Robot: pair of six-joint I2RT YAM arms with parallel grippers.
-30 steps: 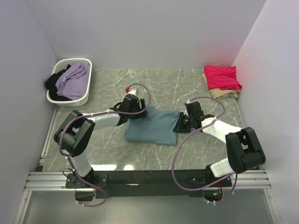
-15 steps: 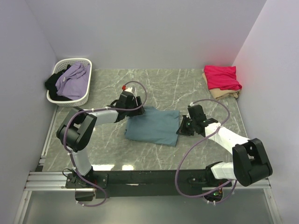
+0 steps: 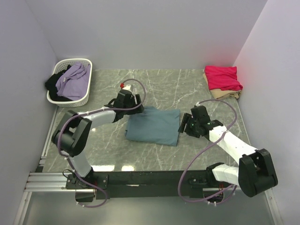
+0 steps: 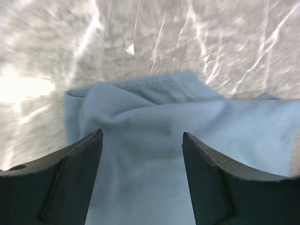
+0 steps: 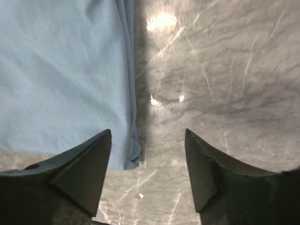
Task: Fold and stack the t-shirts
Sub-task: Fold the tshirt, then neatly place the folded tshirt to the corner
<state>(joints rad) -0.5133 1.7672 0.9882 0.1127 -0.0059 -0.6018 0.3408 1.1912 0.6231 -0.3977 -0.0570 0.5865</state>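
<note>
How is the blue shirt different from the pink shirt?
The blue shirt is a dusty blue, and the pink shirt is a bright pink. The blue shirt lies in the middle of the table, right on the stone. The pink shirt sits in the far right corner on top of a beige shirt. So the blue shirt lies alone, while the pink shirt is part of a stack. Both are soft and folded.

A lab test booth: bare lilac walls (image 3: 140, 33) beyond the left gripper (image 4: 143, 140), marble-patterned table (image 3: 159, 84) beneath it, aluminium frame rail (image 3: 47, 180) behind.
</note>
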